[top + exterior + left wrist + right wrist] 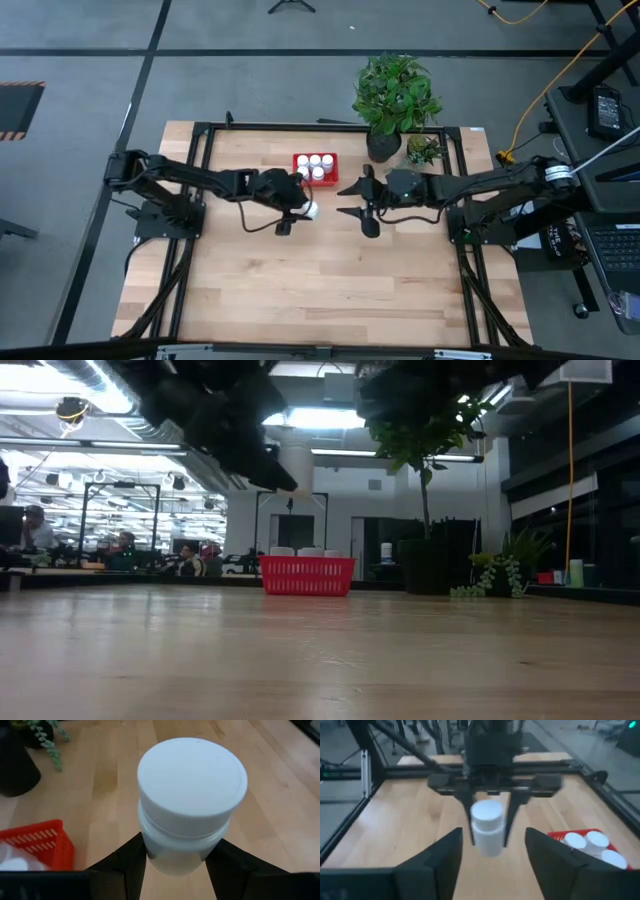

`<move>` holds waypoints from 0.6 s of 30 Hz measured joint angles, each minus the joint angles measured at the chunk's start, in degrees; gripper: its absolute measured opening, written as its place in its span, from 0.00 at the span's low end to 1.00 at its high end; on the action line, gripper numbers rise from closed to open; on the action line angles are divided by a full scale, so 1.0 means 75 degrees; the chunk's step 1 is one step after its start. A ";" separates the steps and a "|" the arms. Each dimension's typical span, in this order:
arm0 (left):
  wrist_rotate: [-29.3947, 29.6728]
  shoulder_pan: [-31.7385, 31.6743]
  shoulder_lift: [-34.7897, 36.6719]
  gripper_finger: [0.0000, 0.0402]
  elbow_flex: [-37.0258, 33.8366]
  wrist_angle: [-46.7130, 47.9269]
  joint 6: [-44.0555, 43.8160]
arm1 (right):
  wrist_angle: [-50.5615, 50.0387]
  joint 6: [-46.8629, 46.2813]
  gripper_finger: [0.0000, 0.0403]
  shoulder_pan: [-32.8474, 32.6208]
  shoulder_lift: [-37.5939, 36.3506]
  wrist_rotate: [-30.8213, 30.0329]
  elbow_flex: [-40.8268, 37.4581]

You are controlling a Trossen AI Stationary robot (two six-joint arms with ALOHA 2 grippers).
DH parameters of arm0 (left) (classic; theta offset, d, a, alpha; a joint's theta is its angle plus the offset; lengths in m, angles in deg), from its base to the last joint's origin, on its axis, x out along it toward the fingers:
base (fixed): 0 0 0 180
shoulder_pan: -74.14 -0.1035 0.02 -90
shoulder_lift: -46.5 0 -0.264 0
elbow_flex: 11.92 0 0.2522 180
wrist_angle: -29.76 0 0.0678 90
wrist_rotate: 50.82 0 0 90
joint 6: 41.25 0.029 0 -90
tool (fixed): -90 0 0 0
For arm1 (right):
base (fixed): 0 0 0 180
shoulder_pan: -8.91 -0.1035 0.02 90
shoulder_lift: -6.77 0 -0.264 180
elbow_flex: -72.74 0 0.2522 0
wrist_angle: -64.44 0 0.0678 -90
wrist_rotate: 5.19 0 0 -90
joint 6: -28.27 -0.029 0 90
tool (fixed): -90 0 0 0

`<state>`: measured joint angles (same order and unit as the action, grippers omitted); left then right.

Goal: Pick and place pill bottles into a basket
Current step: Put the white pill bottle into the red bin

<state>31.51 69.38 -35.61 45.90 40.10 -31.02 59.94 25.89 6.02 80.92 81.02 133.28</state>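
Five pill bottles (315, 165) fill the basket (331, 157); left claw (305, 208) clamps a sixth bottle (311, 210); right claw (352, 207) gapes empty.

I see my left gripper (176, 862) clamping 1 white pill bottle (190, 800) between its fingers (125, 865); the red basket (42, 842) sits just beside.

A wooden table (320, 290) carries a large leafy plant (396, 92) in a dark pot (383, 146) near its far edge, with a smaller trailing plant (424, 150) just beside that pot, toward the table's corner
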 joint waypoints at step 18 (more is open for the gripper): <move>0.0003 -0.0126 -0.0667 0.42 0.0879 0.0279 0.0743 | -0.2235 -0.0027 0.61 -0.0187 0.1589 -0.0018 0.2176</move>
<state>31.53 68.43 -40.61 52.49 42.20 -25.45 43.18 25.69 4.62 92.84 80.89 149.60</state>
